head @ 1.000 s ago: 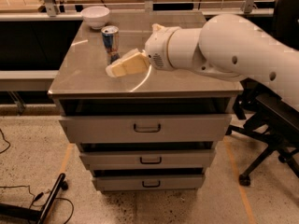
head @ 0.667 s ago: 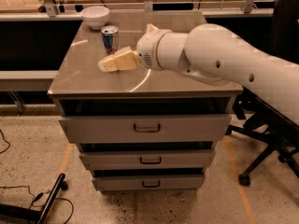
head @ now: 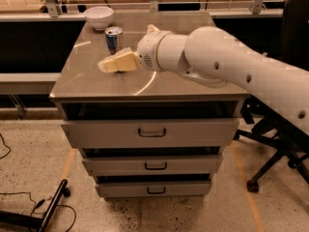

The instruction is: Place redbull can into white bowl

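Cabinet (head: 183, 88) with a grey metal top and three drawers (head: 152, 132) fills the middle of the camera view, standing on a speckled floor.

The white bowl (head: 99, 17) sits upright near the far left corner of the top. The redbull can (head: 113, 38) stands upright just in front of the bowl and slightly to its right, on the bare metal and outside the bowl. The two are near each other but do not touch. The can's silver top faces up.

A thick white arm (head: 227, 62) comes in from the right edge and reaches leftward across the cabinet. At its end the cream-coloured gripper (head: 104, 65) points left, low over the top. It lies just in front of the can, on the side nearer the camera. Whether it touches the can cannot be told, but it is open. It holds nothing that can be seen.

A black office chair (head: 268, 164) stands to the right of the cabinet, partly behind the arm. Black cables (head: 29, 211) lie on the floor at the lower left.
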`<state>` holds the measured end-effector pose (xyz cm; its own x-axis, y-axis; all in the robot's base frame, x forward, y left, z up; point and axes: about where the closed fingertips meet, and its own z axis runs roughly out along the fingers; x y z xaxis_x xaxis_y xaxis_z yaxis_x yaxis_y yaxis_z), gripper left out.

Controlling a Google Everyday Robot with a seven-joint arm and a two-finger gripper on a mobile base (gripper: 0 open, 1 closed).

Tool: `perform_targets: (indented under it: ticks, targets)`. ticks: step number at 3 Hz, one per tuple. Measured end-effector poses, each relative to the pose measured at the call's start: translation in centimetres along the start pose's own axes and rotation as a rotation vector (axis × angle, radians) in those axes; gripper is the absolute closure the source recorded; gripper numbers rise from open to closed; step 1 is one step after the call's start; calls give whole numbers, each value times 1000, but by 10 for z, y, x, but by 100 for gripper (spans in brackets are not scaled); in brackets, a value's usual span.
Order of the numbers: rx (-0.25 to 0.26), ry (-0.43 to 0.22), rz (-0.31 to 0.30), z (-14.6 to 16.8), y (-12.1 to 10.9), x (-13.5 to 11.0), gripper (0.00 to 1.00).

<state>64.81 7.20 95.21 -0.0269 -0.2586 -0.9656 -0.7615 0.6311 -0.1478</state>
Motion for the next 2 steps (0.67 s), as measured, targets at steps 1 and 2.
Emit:
perform_targets:
  ticks: [1,2]
  targets:
    - [-7,-49,4,26,-10,-1,0]
    - [-10,-101,18,50,-18,0,0]
